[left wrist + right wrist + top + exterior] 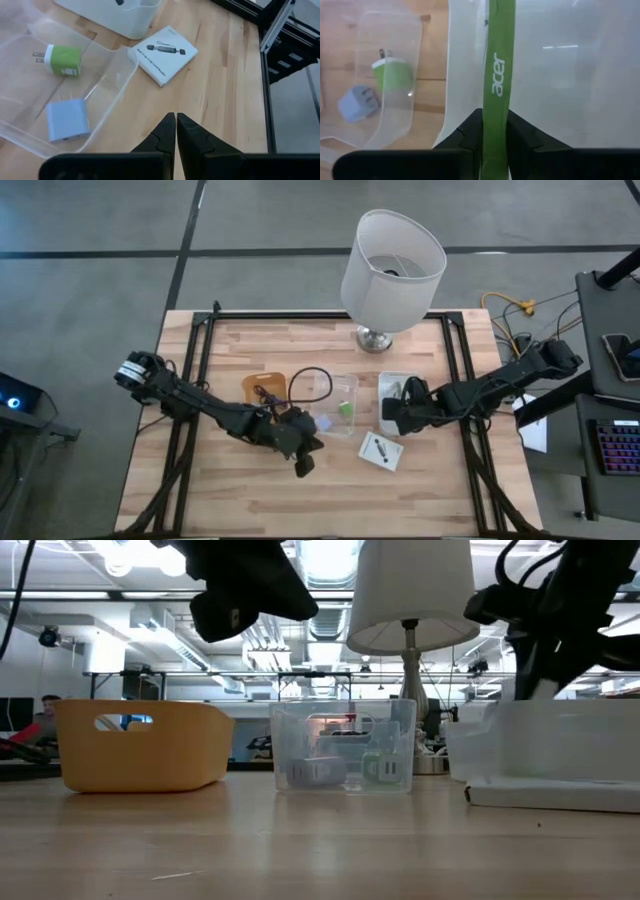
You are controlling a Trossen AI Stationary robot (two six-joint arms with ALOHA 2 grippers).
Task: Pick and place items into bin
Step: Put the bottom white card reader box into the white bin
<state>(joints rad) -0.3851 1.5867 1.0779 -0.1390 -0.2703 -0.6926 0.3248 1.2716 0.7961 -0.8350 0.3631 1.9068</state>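
The right gripper (495,131) is slightly open around a green strap with "acer" printed on it (498,75) — the strap runs straight out between the two dark fingers and hangs over the white bin (560,70). In the overhead view that gripper (392,412) sits at the near-left edge of the same white bin (396,378). Just off to its side is a clear plastic tub (342,402) holding a green plug block (391,74) and a pale-blue plug block (357,104), lying apart from each other on the tub floor.

The left gripper (175,131) has its fingers fully closed with nothing between them, hovering over bare butcher-block wood. Ahead of it lies a small white printed packet (164,54) flat on the table, touching or nearly touching the corner of the clear tub. From above, that gripper (303,463) is in front of the tub, and the packet (381,450) is off to its right side.

Farther back from the left gripper there's an orange bin (262,388) and a thin black cable (305,380) looping from the left arm over the clear tub. Beyond that, a big white lamp (392,268) stands at the table's far edge.

The wooden table (240,500) is light planks in a black frame. In the level view the room behind is an open workshop — ceiling lights, ductwork, and a person (42,715) seated far off on the left.
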